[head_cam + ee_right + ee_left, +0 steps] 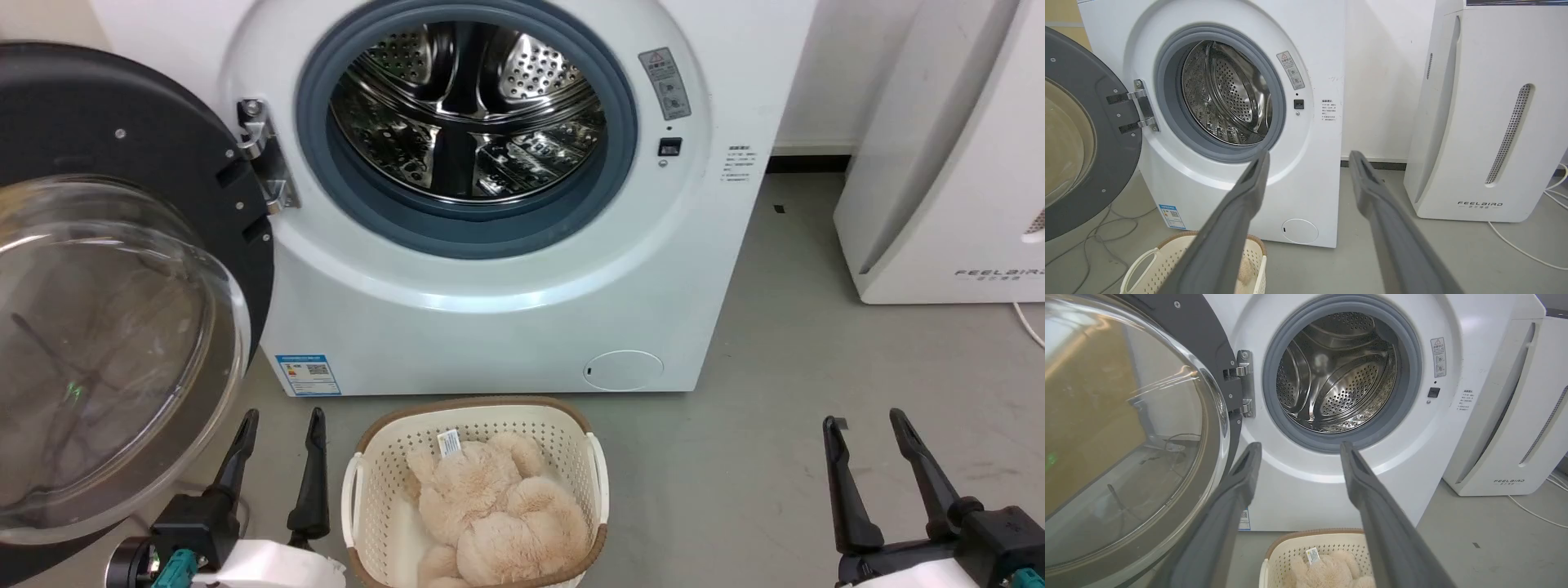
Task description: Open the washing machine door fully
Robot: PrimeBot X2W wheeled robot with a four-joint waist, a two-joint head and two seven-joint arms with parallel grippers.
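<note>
Down low, left gripper [282,415] beside the basket [473,411], fingers spread, holding nothing. Right gripper [864,416] the same, far right. Washing machine door [106,286] wide open, left of the washing machine [490,318]. Likely clear of it because no more pushing needed.

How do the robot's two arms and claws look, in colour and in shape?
The left claw and the right claw look alike. Each has two long, thin, dark fingers that narrow toward the tip, set on a black block. Behind the block comes a white forearm, with a teal connector at the wrist.
</note>
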